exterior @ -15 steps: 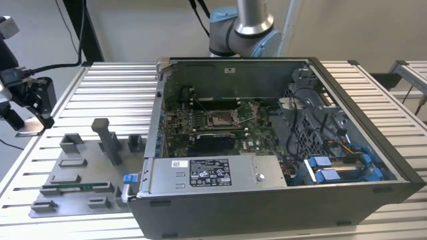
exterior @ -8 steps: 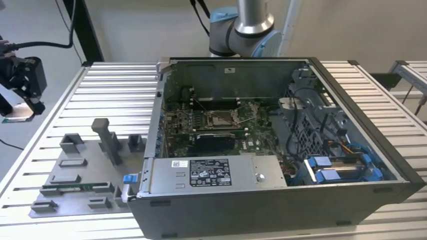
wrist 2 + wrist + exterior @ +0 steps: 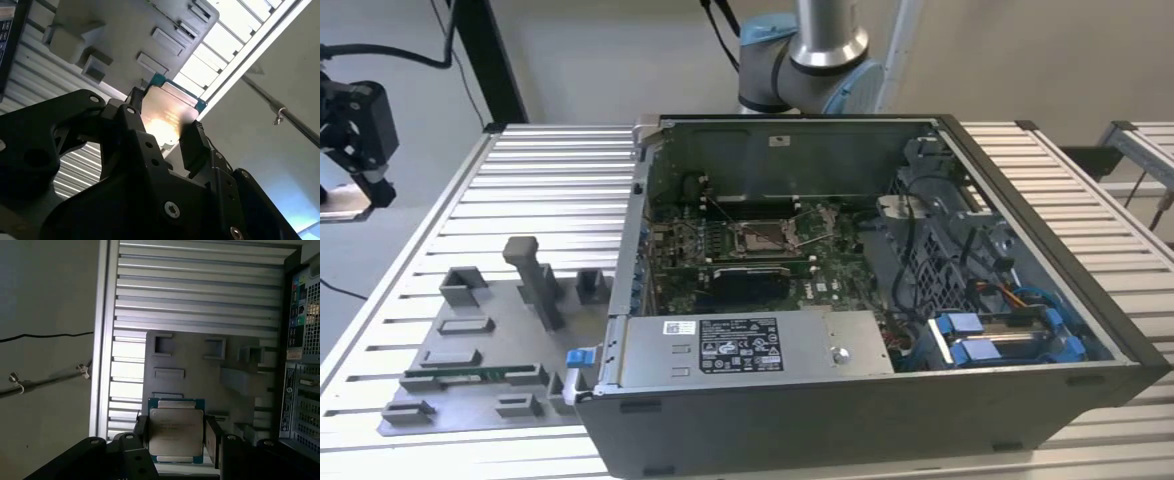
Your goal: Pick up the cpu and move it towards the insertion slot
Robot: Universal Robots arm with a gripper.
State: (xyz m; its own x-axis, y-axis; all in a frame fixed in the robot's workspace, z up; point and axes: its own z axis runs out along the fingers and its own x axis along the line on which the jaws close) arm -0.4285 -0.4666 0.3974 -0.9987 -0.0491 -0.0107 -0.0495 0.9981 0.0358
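ribbed metal table (image 3: 547,170), grey floor (image 3: 367,255), gripper (image 3: 177,438) apparently clamping cpu (image 3: 176,427)

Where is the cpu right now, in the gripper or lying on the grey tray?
In the gripper. In the first wrist view the cpu sits clamped between the gripper's two black fingers, above the grey tray.

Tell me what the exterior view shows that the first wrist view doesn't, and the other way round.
Exterior view: the inside of the open case, with the insertion slot on the board, and a memory stick lying in the grey tray.
First wrist view: the cpu clamped in the gripper, and a cable on the floor.
Both: the tray, the slatted table and the case.
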